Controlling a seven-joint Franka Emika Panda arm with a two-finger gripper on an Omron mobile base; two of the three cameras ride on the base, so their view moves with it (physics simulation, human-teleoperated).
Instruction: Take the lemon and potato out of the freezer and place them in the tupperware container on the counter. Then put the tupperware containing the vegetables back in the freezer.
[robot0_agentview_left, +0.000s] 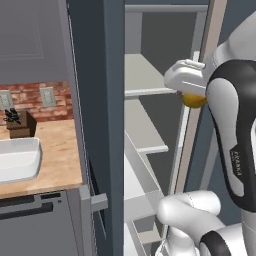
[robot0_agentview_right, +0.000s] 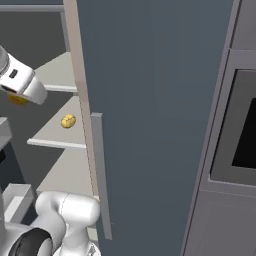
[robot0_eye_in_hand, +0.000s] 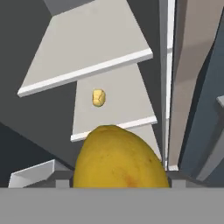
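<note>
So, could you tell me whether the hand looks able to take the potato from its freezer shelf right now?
Probably not yet: the hand is already closed on the lemon. The potato lies unobstructed on the shelf, so the path seems free once the lemon is put down.

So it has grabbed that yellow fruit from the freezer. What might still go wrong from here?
1. The lemon bulges past the gripper, so it might slip out on the swing to the tupperware container.
2. The arm is just in front of the open freezer, so it may clip it while turning away.
3. The potato lies small and deep on a shelf, likely harder to reach.
</note>
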